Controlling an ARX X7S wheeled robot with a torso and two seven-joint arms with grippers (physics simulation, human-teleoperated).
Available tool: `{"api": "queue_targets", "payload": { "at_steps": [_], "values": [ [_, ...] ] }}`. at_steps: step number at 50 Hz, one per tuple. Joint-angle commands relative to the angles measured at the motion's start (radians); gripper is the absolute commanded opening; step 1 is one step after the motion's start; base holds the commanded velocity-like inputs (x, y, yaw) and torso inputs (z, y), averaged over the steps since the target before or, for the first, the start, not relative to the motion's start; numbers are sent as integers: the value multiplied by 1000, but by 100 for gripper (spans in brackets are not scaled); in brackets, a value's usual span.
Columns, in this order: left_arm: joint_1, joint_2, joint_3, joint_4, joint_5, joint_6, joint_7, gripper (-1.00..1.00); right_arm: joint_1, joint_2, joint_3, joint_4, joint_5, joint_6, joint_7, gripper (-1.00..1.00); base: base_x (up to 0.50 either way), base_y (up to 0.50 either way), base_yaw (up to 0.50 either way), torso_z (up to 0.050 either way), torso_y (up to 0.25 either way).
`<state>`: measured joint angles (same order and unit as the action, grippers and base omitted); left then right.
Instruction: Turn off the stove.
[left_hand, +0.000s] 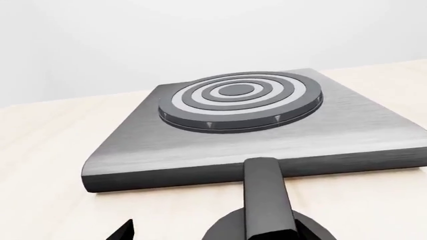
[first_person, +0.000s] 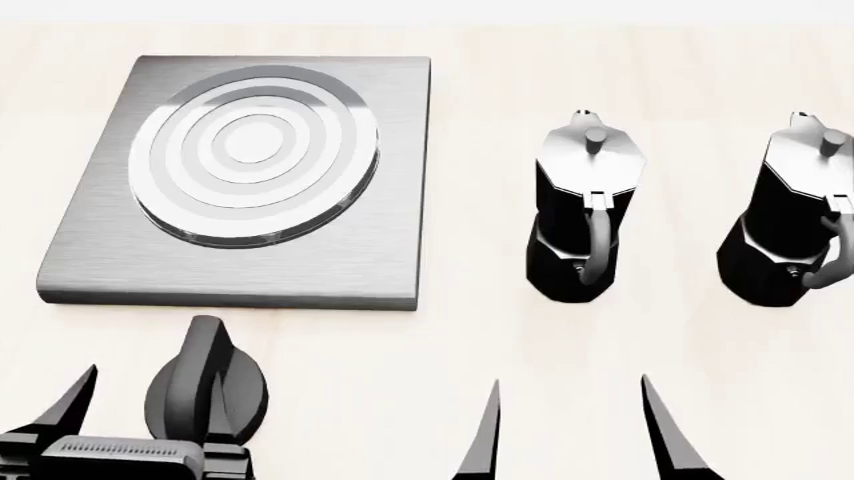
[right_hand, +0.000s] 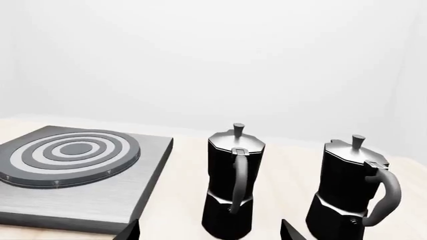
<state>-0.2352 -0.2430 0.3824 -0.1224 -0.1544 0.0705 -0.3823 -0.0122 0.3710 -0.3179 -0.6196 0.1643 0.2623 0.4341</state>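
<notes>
Two left fingers (first_person: 67, 405) spread wide at the head view's lower left, the stove's black knob (first_person: 207, 385) between them, ungripped. The stove plate (first_person: 247, 170) fills the upper left. The right fingers (first_person: 667, 425), lower centre, gape empty on the table (first_person: 467, 330).

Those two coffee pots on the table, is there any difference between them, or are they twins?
Nearly twins. The left moka pot stands nearer the stove, while the right moka pot is farther out and partly cut off by the head view's edge. The left one's handle points straight toward the robot; the right one's handle swings slightly outward. Both are upright, black-bodied with silver lids and knobs, and look the same size.
</notes>
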Motion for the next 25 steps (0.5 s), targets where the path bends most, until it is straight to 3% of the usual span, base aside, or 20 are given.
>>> {"api": "queue_targets", "payload": {
  "at_steps": [1, 25],
  "values": [
    [6, -13, -16, -36, -27, -4, -10, 100, 0, 2, -2, 6, 1, -5, 2, 100, 0, 0, 0, 0, 0],
    [41, -44, -31, -16, -42, -17, -30, 100, 5, 7, -4, 5, 10, -3, 6, 100, 0, 0, 0, 0, -1]
  ]
}}
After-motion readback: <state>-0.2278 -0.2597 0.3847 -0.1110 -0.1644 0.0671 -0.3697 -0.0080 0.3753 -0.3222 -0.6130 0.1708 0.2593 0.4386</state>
